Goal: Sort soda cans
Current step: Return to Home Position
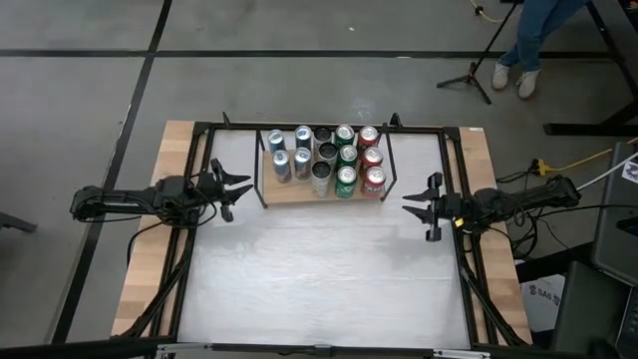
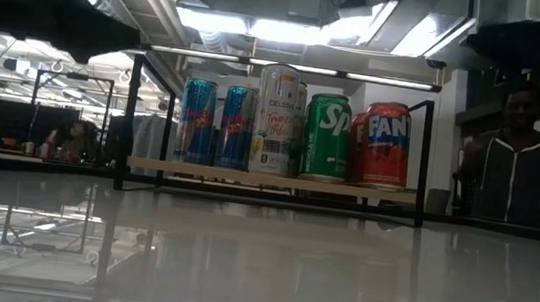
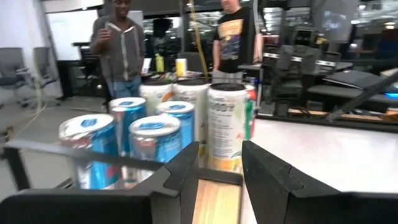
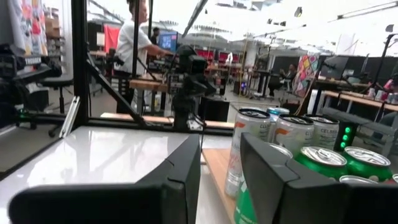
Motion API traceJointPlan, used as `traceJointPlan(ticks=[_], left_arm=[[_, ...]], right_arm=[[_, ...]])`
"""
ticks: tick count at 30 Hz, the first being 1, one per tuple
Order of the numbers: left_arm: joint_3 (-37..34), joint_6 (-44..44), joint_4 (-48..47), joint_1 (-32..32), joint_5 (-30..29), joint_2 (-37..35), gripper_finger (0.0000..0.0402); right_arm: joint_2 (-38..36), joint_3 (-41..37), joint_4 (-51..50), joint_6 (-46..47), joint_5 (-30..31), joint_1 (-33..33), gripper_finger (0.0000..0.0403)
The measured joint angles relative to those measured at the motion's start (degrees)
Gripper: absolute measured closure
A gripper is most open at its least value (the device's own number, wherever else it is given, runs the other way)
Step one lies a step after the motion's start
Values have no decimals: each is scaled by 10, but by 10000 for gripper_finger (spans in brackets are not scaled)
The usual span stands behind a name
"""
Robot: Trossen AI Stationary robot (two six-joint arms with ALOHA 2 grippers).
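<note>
A dozen or so soda cans (image 1: 324,160) stand in rows on the shelf (image 1: 289,190) at the table's (image 1: 319,279) far middle. My left hand (image 1: 237,191) and right hand (image 1: 424,206) flank the shelf, both open, empty, touching nothing.

On the shelf (image 2: 148,164), the green can (image 2: 327,137) shows "Sp", the red can (image 2: 385,145) reads "FAN", and the white can (image 2: 275,119) perhaps says "CELSIUS".
</note>
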Motion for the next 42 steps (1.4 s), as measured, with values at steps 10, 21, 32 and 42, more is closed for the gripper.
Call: traceJointPlan(ticks=[10,21,32,42], left_arm=[[-4,-6,2,0,-13,0,289],[-4,19,-3,0,-12,0,289],[-4,38,-41,0,-11,0,289],[-4,23,-110,0,-12,-3,289]], right_arm=[[0,-44,88,-33,-3,-25,299],[0,-44,36,-26,-130,-207,299],[0,-44,-108,28,-170,-275,299],[0,-44,-141,31,-156,-274,299]])
